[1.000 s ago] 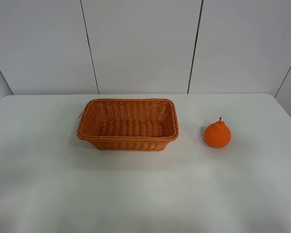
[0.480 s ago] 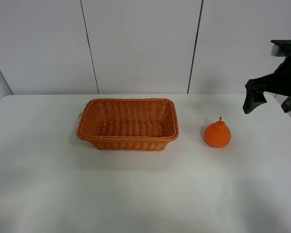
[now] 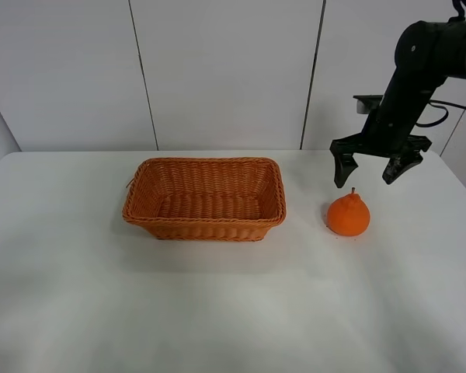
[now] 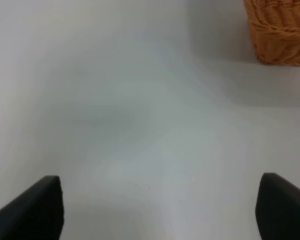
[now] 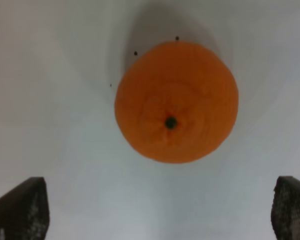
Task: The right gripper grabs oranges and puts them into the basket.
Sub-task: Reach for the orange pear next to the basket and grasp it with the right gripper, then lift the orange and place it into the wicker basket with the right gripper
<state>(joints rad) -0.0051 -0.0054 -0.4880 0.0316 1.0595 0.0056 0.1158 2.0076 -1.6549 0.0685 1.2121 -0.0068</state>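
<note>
The orange (image 3: 348,215) stands upright on the white table (image 3: 233,311), right of the wicker basket (image 3: 204,199), which holds nothing. My right gripper (image 3: 366,175) is open and hangs just above and slightly behind the orange, fingers pointing down, not touching it. In the right wrist view the orange (image 5: 176,101) shows from above, stem at its centre, with the two fingertips (image 5: 20,207) wide apart at the frame's corners. My left gripper (image 4: 160,210) is open over bare table; a corner of the basket (image 4: 280,30) shows there. The left arm is out of the high view.
A white panelled wall (image 3: 225,74) stands behind the table's back edge. The right arm (image 3: 431,54) and its cables reach in from the upper right.
The right arm has come into view from the right and moved left and down, so its open gripper now hangs over the orange. The orange and basket have not moved.
</note>
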